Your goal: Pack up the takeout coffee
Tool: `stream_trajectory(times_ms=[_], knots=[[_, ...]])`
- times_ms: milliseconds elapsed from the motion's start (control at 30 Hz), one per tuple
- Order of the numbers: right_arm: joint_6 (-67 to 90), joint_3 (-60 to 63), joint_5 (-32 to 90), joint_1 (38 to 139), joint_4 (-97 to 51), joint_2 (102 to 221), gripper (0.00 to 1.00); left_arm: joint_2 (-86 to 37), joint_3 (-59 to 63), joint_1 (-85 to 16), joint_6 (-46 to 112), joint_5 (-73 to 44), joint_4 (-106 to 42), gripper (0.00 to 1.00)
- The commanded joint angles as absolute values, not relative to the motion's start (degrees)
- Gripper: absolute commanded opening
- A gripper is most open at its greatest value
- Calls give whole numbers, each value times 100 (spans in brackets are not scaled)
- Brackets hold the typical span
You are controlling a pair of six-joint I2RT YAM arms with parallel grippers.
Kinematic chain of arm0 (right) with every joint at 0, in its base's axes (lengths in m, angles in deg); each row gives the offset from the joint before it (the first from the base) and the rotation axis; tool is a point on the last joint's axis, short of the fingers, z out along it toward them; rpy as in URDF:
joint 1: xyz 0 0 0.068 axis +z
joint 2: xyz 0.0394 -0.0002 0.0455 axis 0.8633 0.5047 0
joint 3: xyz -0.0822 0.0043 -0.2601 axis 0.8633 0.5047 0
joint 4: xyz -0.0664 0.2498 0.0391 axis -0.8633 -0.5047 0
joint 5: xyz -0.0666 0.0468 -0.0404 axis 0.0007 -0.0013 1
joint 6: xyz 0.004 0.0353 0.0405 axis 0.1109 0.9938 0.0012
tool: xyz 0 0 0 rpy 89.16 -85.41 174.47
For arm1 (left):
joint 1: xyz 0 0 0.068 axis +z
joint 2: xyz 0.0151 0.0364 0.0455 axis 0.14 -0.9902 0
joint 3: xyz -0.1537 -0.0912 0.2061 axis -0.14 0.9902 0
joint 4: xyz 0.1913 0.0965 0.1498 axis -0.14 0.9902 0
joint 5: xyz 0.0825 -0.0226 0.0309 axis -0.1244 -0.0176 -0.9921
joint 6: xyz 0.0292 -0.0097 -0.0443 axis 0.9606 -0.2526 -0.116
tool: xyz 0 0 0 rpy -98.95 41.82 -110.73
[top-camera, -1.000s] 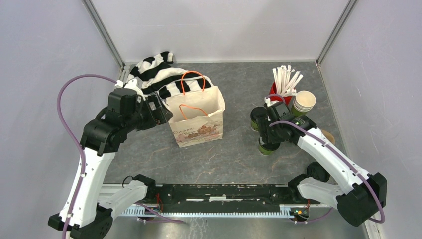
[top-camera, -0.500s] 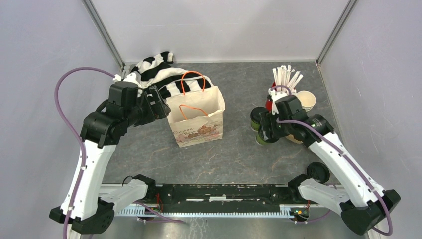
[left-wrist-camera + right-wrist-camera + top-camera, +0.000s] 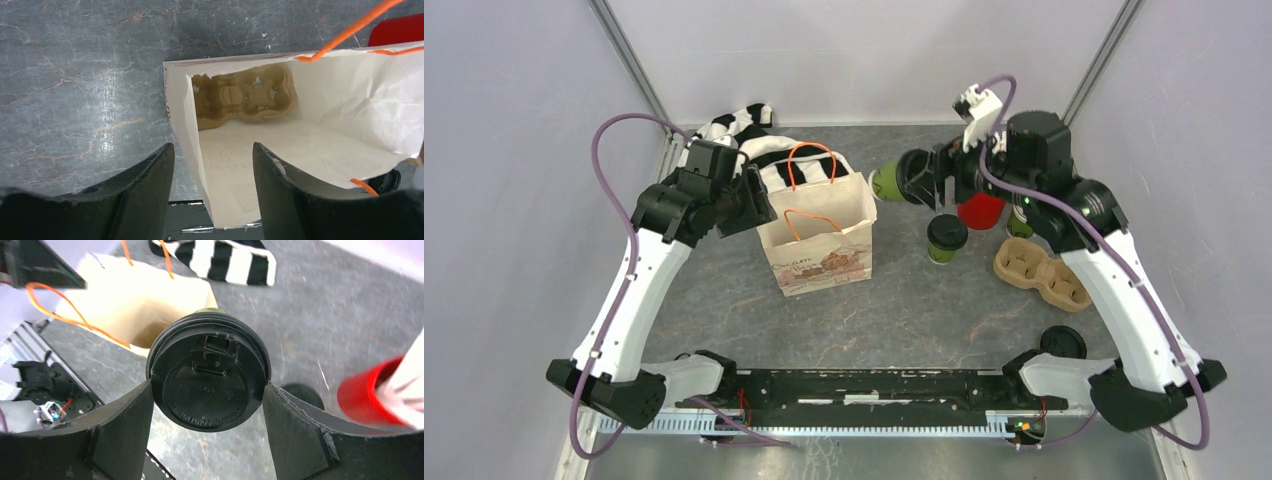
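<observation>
From above, the right gripper [image 3: 906, 183] has risen from the table within the last second. It now clamps the first coffee cup [image 3: 886, 183] in the air, tipped sideways, just right of the paper bag [image 3: 817, 232] at frame centre. The second coffee cup [image 3: 946, 238] stands alone below it, and a cardboard carrier [image 3: 1041, 272] now shows at right. The left gripper [image 3: 749, 205] sits at the bag's left edge.

In the left wrist view, its jaws stand wide with the bag's side wall between them, unpinched. A second carrier [image 3: 245, 97] lies inside the bag.

In the right wrist view, the fingers [image 3: 120, 430] press both sides of the cup's black lid [image 3: 209, 390], with the bag mouth at upper left. We judge the drop into the bag comes next.
</observation>
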State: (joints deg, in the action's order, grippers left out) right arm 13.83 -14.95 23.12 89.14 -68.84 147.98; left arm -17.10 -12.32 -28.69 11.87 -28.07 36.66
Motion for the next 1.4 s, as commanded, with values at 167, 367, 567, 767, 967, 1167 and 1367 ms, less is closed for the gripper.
stream_trajectory(times_ms=[167,367,567,767,967,1167,1367], knots=[[1059,-2959,1289,8979,-6417,15822,46,-2150,-1074,-2857,1518,-3110,3071,59],[1072,-2828,1131,9038,-6365,15792,44,-2341,-1094,-2860,1801,-3395,2992,50],[694,-2813,1315,9341,-6632,15961,41,-2402,-970,-2863,2016,-3554,2742,47],[142,-3137,1810,9884,-7114,16280,41,-2335,-695,-2867,2428,-3635,2219,41],[-291,-3377,2453,10377,-7460,16539,40,-2096,-363,-2870,2887,-3543,1511,29],[-459,-3683,2836,10767,-7791,16800,38,-1641,142,-2869,3321,-3324,484,14],[-376,-3648,3268,11142,-7930,16833,36,-1013,754,-2872,3330,-2910,-124,7]])
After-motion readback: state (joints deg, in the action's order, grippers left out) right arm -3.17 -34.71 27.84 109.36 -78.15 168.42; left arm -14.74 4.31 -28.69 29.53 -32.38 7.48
